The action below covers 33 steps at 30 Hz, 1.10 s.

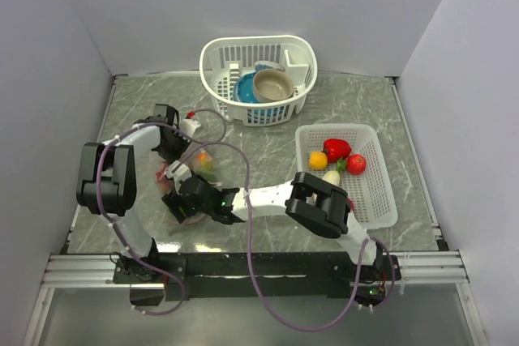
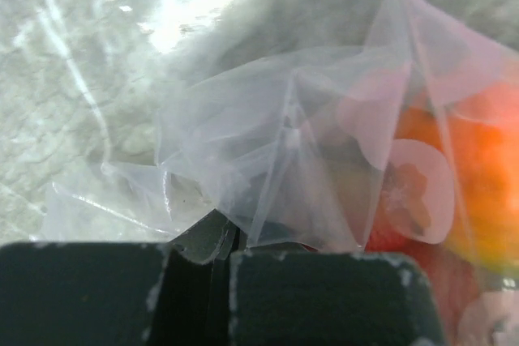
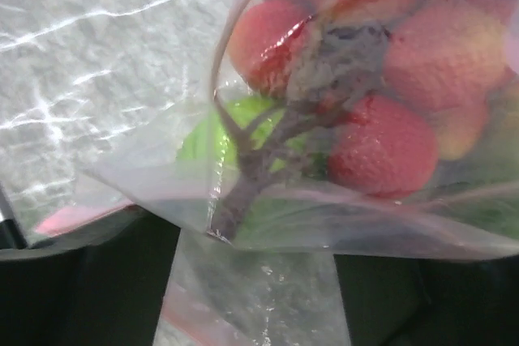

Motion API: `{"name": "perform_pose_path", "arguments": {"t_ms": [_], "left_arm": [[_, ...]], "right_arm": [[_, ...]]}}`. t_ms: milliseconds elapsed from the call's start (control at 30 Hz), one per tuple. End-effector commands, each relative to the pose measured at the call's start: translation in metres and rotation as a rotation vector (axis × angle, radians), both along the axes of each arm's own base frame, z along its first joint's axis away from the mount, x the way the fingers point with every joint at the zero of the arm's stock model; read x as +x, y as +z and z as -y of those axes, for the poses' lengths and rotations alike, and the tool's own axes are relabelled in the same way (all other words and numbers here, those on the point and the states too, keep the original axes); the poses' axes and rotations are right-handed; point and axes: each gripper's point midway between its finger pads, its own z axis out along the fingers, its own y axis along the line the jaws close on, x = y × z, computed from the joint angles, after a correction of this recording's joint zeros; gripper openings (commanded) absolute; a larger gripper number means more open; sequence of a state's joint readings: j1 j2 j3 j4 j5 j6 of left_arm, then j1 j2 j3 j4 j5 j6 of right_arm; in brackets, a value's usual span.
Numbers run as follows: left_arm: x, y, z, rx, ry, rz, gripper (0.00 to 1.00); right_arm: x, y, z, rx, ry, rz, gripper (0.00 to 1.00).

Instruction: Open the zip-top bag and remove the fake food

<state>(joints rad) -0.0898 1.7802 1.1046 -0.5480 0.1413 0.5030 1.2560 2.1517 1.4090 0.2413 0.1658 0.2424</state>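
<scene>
Inspection of the desk point(image 1: 268, 147), with all positions taken from the white dish basket point(image 1: 219, 58) at its far edge.

1. The zip-top bag point(image 1: 195, 166) lies on the desk nearer than the dish basket and to its left. It is crumpled and sits between the two arms' ends.
2. Fake food point(image 1: 203, 163) is inside the bag. The right wrist view shows red berry-like pieces point(image 3: 381, 147), a green piece point(image 3: 199, 131) and a dark stem behind the film. The left wrist view shows an orange piece point(image 2: 478, 160).
3. The left gripper point(image 2: 223, 253) is at the side of the bag towards the dish basket. Its fingers point(image 2: 324, 297) are drawn almost together, and a fold of the clear bag film point(image 2: 284, 143) is pinched between them.
4. The right gripper point(image 1: 185, 204) is at the side of the bag away from the dish basket. Its fingers point(image 3: 89, 281) stand partly apart, and a flap of the bag point(image 3: 251, 297) lies in the gap. No clamp on that flap can be confirmed. A pink zip strip point(image 3: 73, 218) shows at the film's edge just beside the left finger.
5. A white mesh tray point(image 1: 381, 192) sits nearer than the dish basket and to its right, well apart from the bag. It holds at least five loose pieces: a red one point(image 1: 336, 149), an orange-yellow one point(image 1: 318, 160), a round red one point(image 1: 356, 164), a pale one point(image 1: 331, 177) and another red one partly hidden by the right arm.
6. The dish basket holds a blue bowl point(image 1: 245, 89) and a tan bowl point(image 1: 273, 84), which touch.
</scene>
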Motion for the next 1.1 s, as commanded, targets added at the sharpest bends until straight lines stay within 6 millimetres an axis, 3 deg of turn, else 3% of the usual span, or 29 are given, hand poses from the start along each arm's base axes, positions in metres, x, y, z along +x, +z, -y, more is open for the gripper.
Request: {"name": "perform_pose_path", "arguments": {"t_ms": [0, 67, 100, 133, 200, 233, 300, 333, 400, 433, 500, 533, 633, 733, 800, 833, 867, 900, 1067], "left_arm": [[-0.058, -0.017, 0.022, -0.068, -0.002, -0.179, 0.01], [-0.059, -0.015, 0.019, -0.051, -0.009, -0.178, 0.01], [-0.058, -0.015, 0.017, -0.04, -0.011, -0.172, 0.01], [-0.056, -0.014, 0.013, -0.02, -0.01, -0.164, 0.01], [-0.053, -0.014, 0.008, -0.007, -0.013, -0.157, 0.01], [-0.052, -0.014, 0.007, -0.009, -0.013, -0.157, 0.01], [-0.048, -0.014, 0.005, -0.01, -0.011, -0.156, 0.01], [-0.047, -0.015, 0.004, -0.008, -0.009, -0.159, 0.01], [-0.043, -0.017, 0.0, -0.004, 0.002, -0.159, 0.01], [-0.043, -0.017, -0.001, -0.002, 0.005, -0.164, 0.01], [-0.04, -0.018, -0.005, -0.001, 0.017, -0.165, 0.01], [-0.039, -0.019, -0.006, 0.001, 0.021, -0.165, 0.01], [-0.036, -0.021, -0.011, 0.003, 0.032, -0.17, 0.01], [-0.038, -0.022, -0.009, -0.008, 0.035, -0.181, 0.01], [-0.04, -0.023, -0.008, -0.013, 0.037, -0.184, 0.01], [-0.04, -0.024, -0.008, -0.015, 0.036, -0.184, 0.01], [-0.042, -0.024, -0.008, -0.016, 0.035, -0.187, 0.01], [-0.042, -0.024, -0.008, -0.016, 0.035, -0.187, 0.01], [-0.04, -0.026, -0.009, -0.01, 0.03, -0.187, 0.01]], "right_arm": [[0.023, 0.001, 0.013, -0.041, -0.104, 0.041, 0.54], [0.025, 0.013, 0.02, -0.029, -0.122, 0.063, 0.46], [0.025, 0.01, 0.027, -0.039, -0.132, 0.064, 0.42], [0.025, 0.023, 0.031, -0.018, -0.142, 0.072, 0.4], [0.023, 0.025, 0.046, -0.022, -0.165, 0.077, 0.4], [0.023, 0.043, 0.051, 0.013, -0.177, 0.084, 0.4], [0.019, 0.042, 0.068, 0.002, -0.197, 0.079, 0.4], [0.02, 0.056, 0.074, 0.024, -0.214, 0.086, 0.4], [0.016, 0.052, 0.09, 0.006, -0.227, 0.083, 0.4], [0.016, 0.063, 0.095, 0.03, -0.239, 0.083, 0.4], [0.011, 0.06, 0.109, 0.023, -0.249, 0.077, 0.4], [0.009, 0.071, 0.113, 0.046, -0.257, 0.079, 0.4], [0.007, 0.076, 0.126, 0.059, -0.269, 0.083, 0.41], [0.004, 0.072, 0.126, 0.05, -0.24, 0.082, 0.45], [0.0, 0.074, 0.115, 0.051, -0.203, 0.071, 0.5], [-0.003, 0.065, 0.111, 0.026, -0.187, 0.061, 0.52], [-0.01, 0.064, 0.105, 0.023, -0.165, 0.06, 0.55], [-0.013, 0.067, 0.098, 0.031, -0.15, 0.062, 0.64], [-0.042, 0.065, 0.077, 0.068, -0.081, 0.07, 0.69]]}}
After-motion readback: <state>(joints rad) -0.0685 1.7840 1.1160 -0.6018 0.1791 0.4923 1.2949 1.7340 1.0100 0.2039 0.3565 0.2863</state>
